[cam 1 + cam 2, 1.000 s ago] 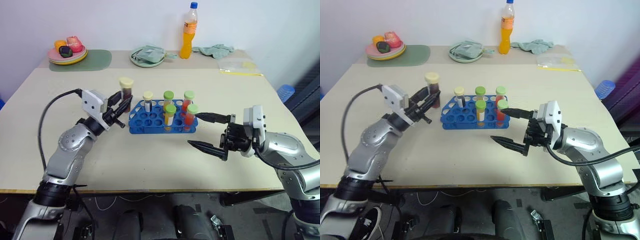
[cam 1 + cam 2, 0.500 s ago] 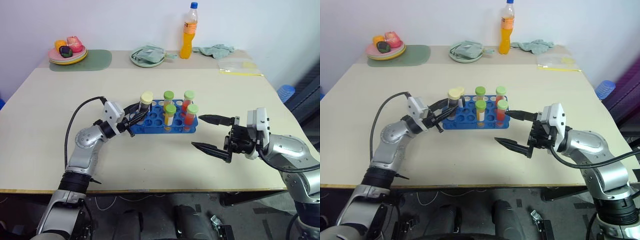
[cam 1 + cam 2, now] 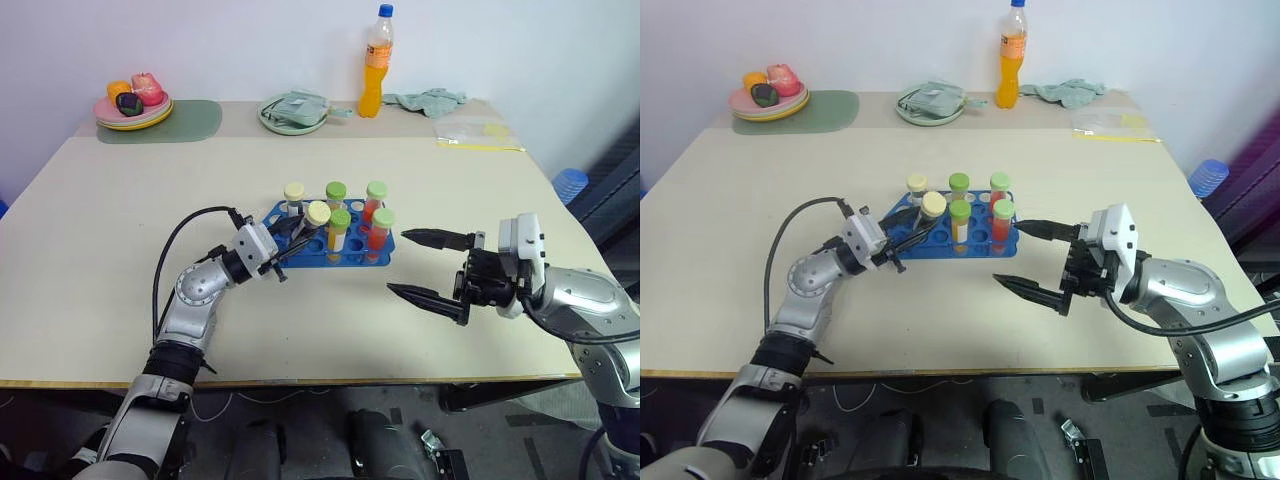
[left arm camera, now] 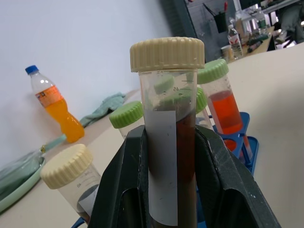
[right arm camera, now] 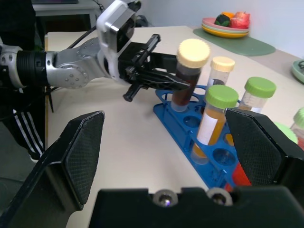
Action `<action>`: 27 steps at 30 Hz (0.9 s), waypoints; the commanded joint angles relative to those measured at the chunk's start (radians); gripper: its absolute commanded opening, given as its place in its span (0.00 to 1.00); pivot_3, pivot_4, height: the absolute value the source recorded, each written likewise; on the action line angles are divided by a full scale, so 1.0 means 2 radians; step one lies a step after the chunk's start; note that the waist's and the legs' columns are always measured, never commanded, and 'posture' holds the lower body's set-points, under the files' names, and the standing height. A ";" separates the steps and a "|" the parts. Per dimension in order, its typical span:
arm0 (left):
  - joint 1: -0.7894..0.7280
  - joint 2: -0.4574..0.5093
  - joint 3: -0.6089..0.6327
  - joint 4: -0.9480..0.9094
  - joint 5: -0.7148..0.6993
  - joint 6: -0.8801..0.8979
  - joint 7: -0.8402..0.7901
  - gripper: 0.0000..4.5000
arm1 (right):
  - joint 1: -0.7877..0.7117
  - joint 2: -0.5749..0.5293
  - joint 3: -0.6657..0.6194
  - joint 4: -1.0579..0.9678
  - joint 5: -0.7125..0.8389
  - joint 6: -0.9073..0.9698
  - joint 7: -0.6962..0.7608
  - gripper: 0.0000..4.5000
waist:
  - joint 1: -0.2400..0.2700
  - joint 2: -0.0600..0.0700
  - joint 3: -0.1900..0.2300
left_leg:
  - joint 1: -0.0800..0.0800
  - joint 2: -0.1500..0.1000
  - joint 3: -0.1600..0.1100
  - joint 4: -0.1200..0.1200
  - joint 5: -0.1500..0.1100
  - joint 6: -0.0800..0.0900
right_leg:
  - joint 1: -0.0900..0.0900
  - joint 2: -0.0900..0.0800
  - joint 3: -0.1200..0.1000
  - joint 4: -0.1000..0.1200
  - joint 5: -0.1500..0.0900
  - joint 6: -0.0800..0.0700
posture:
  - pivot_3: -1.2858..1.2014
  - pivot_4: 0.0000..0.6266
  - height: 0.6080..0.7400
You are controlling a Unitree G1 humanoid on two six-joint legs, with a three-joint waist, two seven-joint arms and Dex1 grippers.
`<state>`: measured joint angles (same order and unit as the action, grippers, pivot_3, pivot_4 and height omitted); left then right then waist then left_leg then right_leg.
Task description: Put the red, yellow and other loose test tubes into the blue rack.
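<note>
Pale beige worktop [image 3: 120, 220] spreads wide and bare around the work. Left gripper [image 3: 296, 236] is clamped on a clear plastic tube [image 3: 313, 224] with a cream ribbed cap and dark brown fill, its long axis nearly upright, over the blue rack's [image 3: 300, 255] near-left holes. Five capped tubes stand upright there. Right gripper [image 3: 420, 268] hangs wide open, empty, beside the rack.

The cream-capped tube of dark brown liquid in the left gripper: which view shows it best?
The left wrist view: the cream-capped tube of dark brown liquid stands close up, clamped between the left gripper fingers. The right wrist view shows it over the blue rack; the eye views show it small.
</note>
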<state>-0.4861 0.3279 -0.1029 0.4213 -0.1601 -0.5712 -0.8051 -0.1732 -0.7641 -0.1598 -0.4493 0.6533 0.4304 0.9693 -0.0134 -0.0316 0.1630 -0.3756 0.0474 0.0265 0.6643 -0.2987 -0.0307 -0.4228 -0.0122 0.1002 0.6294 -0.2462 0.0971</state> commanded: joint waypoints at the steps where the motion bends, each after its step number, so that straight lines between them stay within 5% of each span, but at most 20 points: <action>1: -0.014 -0.007 0.006 0.023 0.003 -0.028 0.003 0.17 | -0.001 -0.007 -0.018 -0.019 0.010 0.000 -0.001 1.00 | 0.000 0.000 0.000 | 0.000 0.000 0.000 0.000 0.000 0.000 | 0.000 0.000 0.000 0.000 0.000 0.000 | 0.52 0.24 1.00; 27: -0.034 -0.020 0.027 0.044 -0.002 -0.028 0.032 0.17 | -0.001 -0.007 -0.019 -0.021 0.002 -0.001 -0.003 1.00 | 0.000 0.000 0.000 | 0.000 0.000 0.000 0.000 0.000 0.000 | 0.000 0.000 0.000 0.000 0.000 0.000 | 0.52 0.24 1.00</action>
<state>-0.5564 0.2892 -0.0551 0.5373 -0.1605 -0.6172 -0.7417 -0.1660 -0.7731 -0.1730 -0.4616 0.6513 0.4444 0.9672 -0.0131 -0.0314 0.1628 -0.3752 0.0473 0.0263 0.6646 -0.2991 -0.0300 -0.4221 -0.0120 0.1002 0.6299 -0.2460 0.0975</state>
